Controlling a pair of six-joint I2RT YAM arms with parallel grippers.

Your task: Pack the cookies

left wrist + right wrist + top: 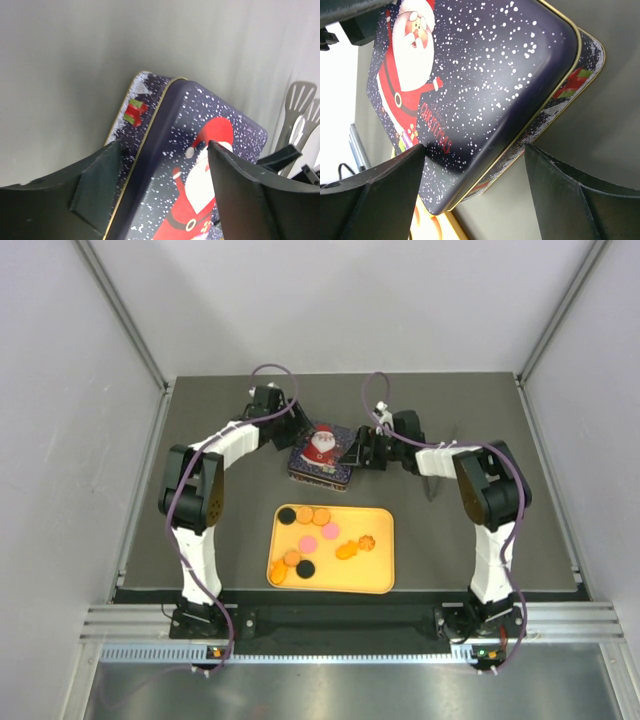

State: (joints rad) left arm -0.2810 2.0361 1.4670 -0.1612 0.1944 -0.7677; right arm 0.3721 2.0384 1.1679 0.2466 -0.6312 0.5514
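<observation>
the cookies [309,543] lie loose on a yellow tray [377,576] at the near middle of the table [210,540], orange, pink and black ones spread over its left and centre. just behind the tray sits a dark blue tin [322,455] with a santa on its lid, turned slightly, lid on top. the left gripper [296,424] is at the tin's far left corner, its jaws spread wide with that corner between them; whether either finger touches the tin cannot be told. the right gripper [361,450] is at the tin's right corner, jaws open and straddling it, with bare table showing between the tin and one finger [570,195]. neither gripper holds a cookie.
</observation>
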